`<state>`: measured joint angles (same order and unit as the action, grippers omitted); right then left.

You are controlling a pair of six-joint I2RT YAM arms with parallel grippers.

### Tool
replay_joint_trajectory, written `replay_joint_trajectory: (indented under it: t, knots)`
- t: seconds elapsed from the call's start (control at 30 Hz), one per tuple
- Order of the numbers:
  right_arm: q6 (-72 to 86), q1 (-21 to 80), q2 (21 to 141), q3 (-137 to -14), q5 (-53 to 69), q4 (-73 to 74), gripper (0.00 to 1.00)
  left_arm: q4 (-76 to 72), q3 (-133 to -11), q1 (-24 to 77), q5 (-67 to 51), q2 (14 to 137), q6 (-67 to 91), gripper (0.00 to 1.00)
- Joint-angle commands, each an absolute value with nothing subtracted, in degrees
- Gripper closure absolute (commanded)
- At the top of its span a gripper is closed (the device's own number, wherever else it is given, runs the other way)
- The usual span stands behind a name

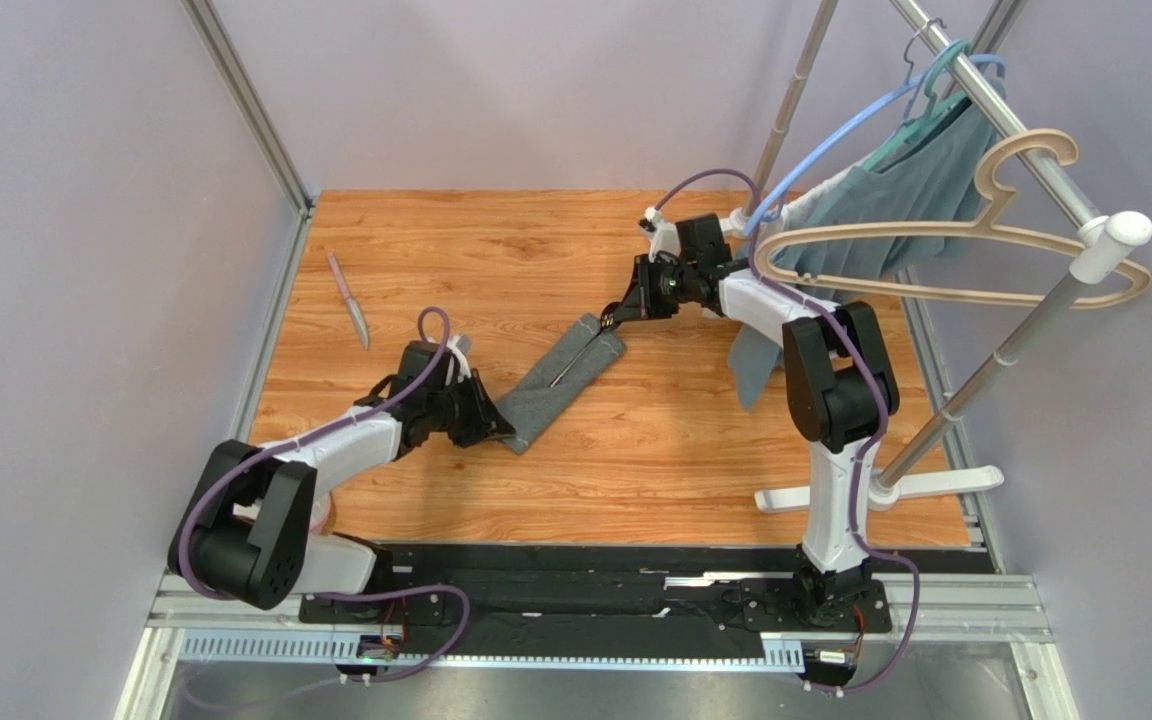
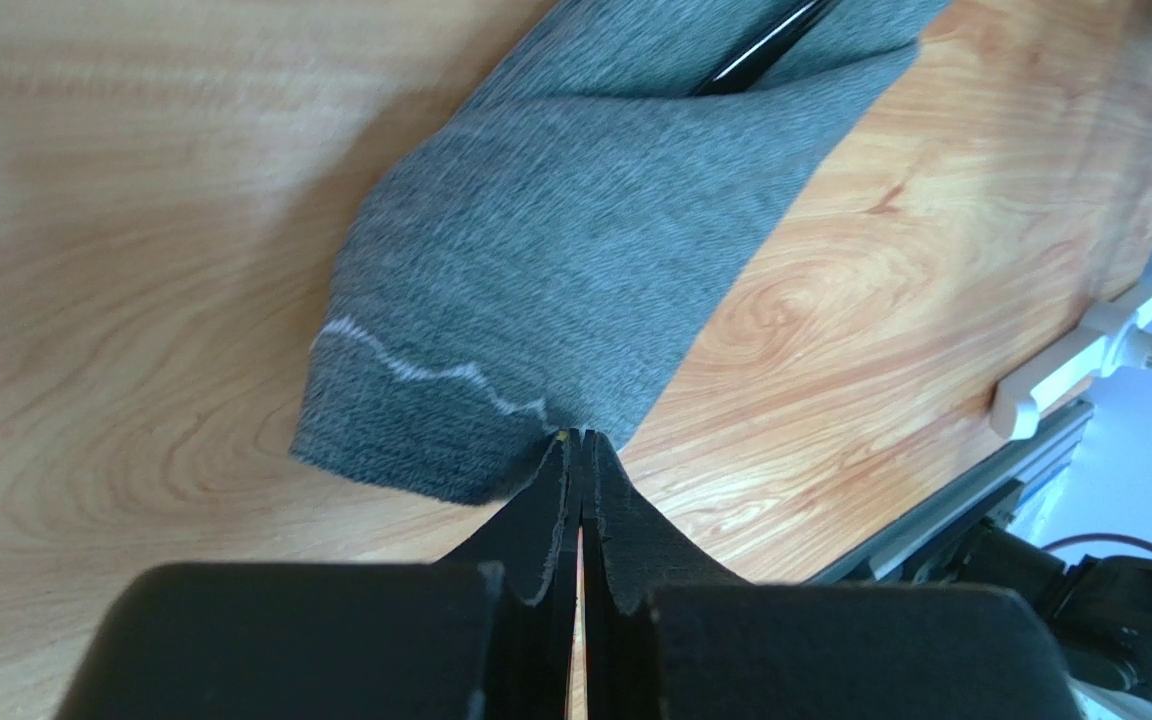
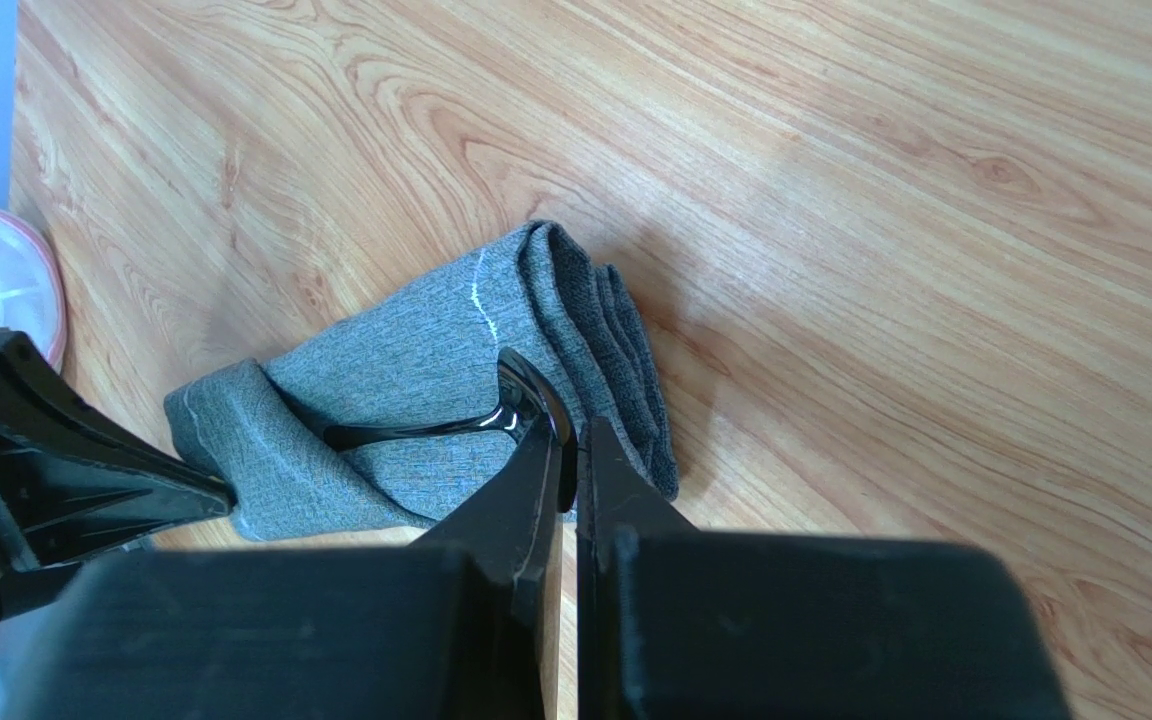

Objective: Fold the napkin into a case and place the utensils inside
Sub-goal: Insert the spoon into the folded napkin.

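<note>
Right at tips of left pincer, fully closed: near end of case. At far end, right pincer closed on black spoon, lying in fold. Knife well apart from both.

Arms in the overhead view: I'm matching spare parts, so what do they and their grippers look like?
Both the left arm and right arm have white links between bulky black joint housings, with a purple cable looping along each. The left gripper and right gripper are matte black, with two flat fingers tapering to thin tips. No markings show.
</note>
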<state>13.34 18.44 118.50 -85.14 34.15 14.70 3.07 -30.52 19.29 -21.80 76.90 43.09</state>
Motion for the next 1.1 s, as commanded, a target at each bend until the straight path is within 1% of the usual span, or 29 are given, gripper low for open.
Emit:
replay_joint_trajectory:
  t: [0.0, 0.23, 0.47, 0.63, 0.83, 1.07]
  knots:
    - [8.8, 18.3, 114.8, -84.2, 34.7, 13.3, 1.0, 0.4, -28.7, 19.2, -20.5, 75.7, 43.6, 1.0]
    - [8.2, 20.1, 115.2, -83.1, 36.6, 12.7, 1.0, -3.7, -26.8, 19.3, -20.4, 77.2, 44.2, 1.0]
    - [12.5, 21.0, 115.9, -80.6, 41.9, 8.7, 1.0, -4.0, -25.5, 19.9, -19.6, 76.5, 44.5, 1.0]
    - [12.9, 22.3, 116.2, -79.4, 42.6, 7.7, 1.0, -4.3, -25.5, 20.1, -19.7, 76.2, 44.7, 1.0]
    - [16.0, 24.1, 117.0, -79.5, 41.5, 7.9, 1.0, -4.5, -25.5, 20.6, -19.5, 76.2, 45.1, 1.0]
    - [24.0, 25.4, 116.9, -78.6, 37.9, 6.9, 1.0, -4.0, -25.5, 20.9, -19.2, 75.6, 45.3, 1.0]
